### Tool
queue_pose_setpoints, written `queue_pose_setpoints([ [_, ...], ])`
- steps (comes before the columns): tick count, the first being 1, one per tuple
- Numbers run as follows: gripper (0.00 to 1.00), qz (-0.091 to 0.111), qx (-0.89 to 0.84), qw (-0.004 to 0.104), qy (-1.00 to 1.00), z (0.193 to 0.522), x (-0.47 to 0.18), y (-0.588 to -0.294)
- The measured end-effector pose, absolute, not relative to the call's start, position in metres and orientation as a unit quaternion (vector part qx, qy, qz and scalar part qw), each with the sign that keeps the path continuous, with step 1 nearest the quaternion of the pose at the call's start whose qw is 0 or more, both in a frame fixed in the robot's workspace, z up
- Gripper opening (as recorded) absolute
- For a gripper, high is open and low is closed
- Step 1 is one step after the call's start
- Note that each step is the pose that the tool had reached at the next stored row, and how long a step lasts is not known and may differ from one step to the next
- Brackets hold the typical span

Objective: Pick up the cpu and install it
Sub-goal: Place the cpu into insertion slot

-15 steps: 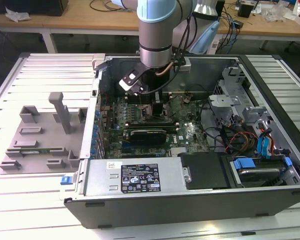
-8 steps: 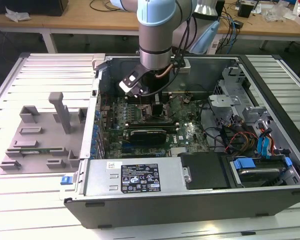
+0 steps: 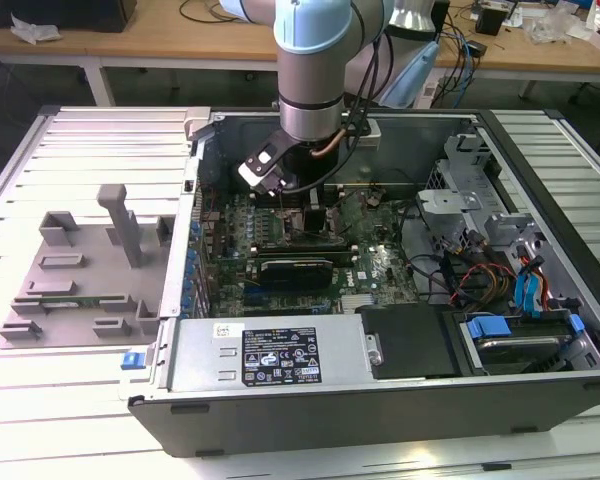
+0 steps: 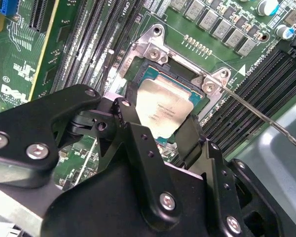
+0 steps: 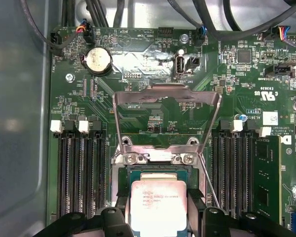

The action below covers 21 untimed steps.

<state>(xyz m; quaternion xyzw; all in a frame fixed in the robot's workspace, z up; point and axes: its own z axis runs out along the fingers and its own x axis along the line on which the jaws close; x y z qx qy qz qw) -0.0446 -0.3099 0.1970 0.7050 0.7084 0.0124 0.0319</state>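
Silvery metal draws our eye first: the cpu (image 5: 159,203) lies square over the metal-framed socket (image 5: 160,158) on the green board (image 5: 74,103), its printed top facing up. We see the black gripper (image 4: 156,117) hanging over it, one finger against each of two opposite edges. The fingers (image 4: 130,122) are closed in just as far as the cpu allows and have hold of it. Whether it is fully seated in the socket or held a little above, we cannot tell.

We find the socket's hinged frame (image 5: 166,101) swung open, away from the cpu, and a thin wire lever (image 4: 259,114) running out from one corner of the socket. Rows of black memory slots (image 5: 81,170) flank the socket on both sides, and a long green memory stick (image 5: 266,180) stands in a slot beyond one row. A round coin battery (image 5: 97,60) sits on the board past the open frame.

In the exterior view we see the arm (image 3: 315,70) reaching straight down into the open computer case (image 3: 380,400), which lies on its side on a slatted white table (image 3: 80,140). A grey parts holder with upright slotted blocks lies on the table just beside the case, on the exterior view's left. Drive bays (image 3: 520,345) with blue tabs fill the case's corner at the exterior view's right.
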Motion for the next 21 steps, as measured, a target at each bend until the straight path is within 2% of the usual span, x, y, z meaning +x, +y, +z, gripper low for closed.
queue_pose_setpoints([
  [21,0.55,0.013,0.705,0.032,0.708,0.1994,-0.0446,-0.3111],
])
